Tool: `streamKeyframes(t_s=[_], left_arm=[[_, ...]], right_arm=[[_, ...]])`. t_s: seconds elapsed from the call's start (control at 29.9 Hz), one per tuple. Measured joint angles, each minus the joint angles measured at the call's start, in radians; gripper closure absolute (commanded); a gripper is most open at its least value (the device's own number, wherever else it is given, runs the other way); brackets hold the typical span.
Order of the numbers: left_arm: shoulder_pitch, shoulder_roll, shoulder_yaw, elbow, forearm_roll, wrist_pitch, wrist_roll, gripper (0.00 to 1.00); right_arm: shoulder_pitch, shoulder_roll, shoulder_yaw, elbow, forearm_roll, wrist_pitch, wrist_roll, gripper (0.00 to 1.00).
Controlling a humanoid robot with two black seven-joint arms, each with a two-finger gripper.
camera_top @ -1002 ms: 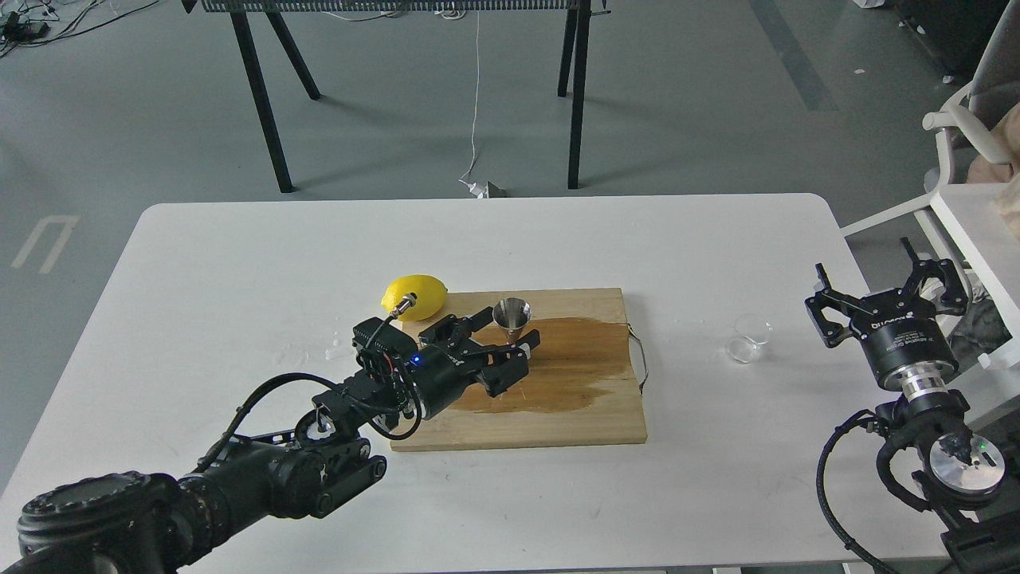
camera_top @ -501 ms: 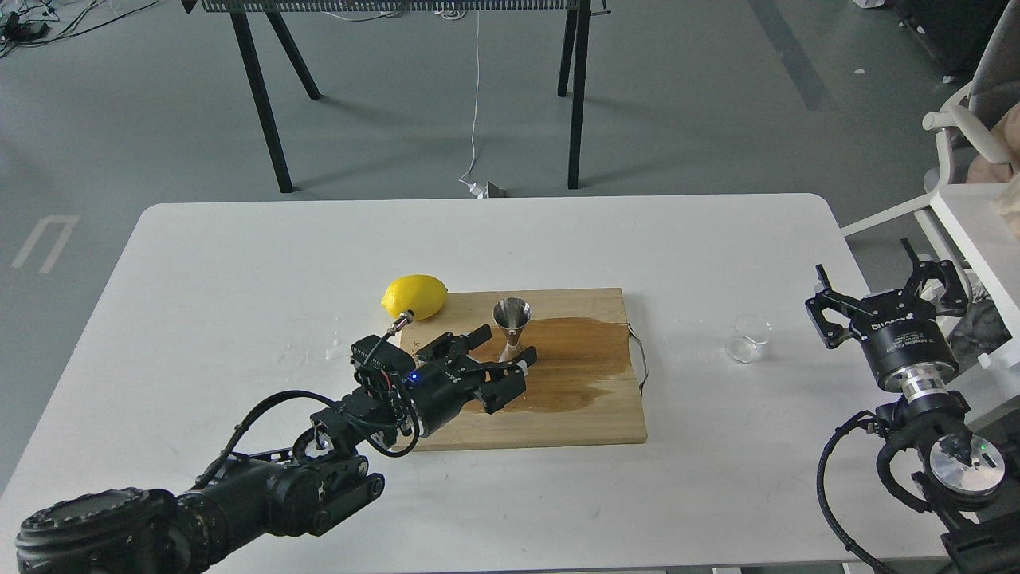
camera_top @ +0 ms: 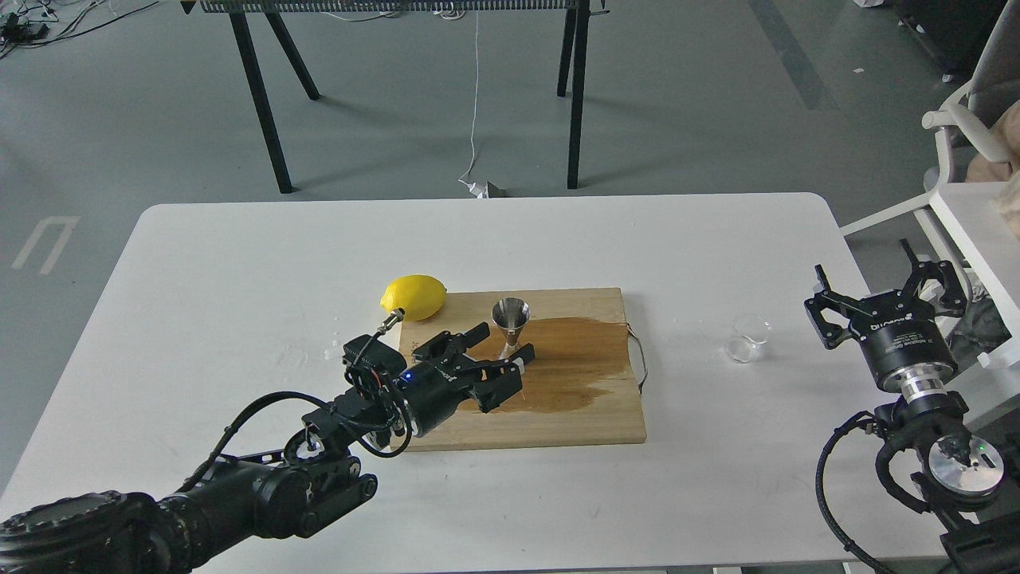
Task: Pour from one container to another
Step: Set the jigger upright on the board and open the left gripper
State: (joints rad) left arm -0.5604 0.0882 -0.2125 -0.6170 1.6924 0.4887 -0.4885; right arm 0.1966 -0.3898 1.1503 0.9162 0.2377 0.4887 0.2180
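Observation:
The steel hourglass jigger stands upright on the wooden cutting board, near its middle. My left gripper is open just in front and to the left of the jigger, its fingers either side of the base without gripping it. The small clear glass cup sits on the white table to the right of the board. My right gripper hovers open at the table's right edge, right of the cup, holding nothing.
A yellow lemon lies at the board's back left corner. A dark wet stain spreads over the board's middle. The board's metal handle sticks out to the right. A white chair stands beyond the table's right side.
My left arm has drawn back toward me and slightly left, so its open fingers are now farther from the jigger. The right arm, cup and jigger have stayed put.

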Motion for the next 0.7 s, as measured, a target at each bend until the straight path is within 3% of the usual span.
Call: streamKeyframes(t_s=[0.27, 0.43, 0.57, 0.7], left_arm=[[0.048, 0.116, -0.043, -0.021, -0.002, 0.000, 0.000, 0.08], [0.116, 0.262, -0.086, -0.220, -0.056, -0.012, 0.000, 0.08], [0.150, 0.406, -0.096, -0.427, -0.208, -0.129, 0.000, 0.07], [0.152, 0.485, -0.117, -0.541, -0.363, -0.264, 0.000, 0.07]], right_arm=[[-0.003, 0.000, 0.001, 0.003, 0.001, 0.000, 0.002, 0.01], [-0.004, -0.001, 0.005, 0.004, 0.002, 0.000, 0.002, 0.01], [-0.005, -0.001, 0.005, 0.004, 0.003, 0.000, 0.000, 0.01], [-0.011, -0.001, 0.003, 0.009, 0.007, 0.000, -0.002, 0.01]])
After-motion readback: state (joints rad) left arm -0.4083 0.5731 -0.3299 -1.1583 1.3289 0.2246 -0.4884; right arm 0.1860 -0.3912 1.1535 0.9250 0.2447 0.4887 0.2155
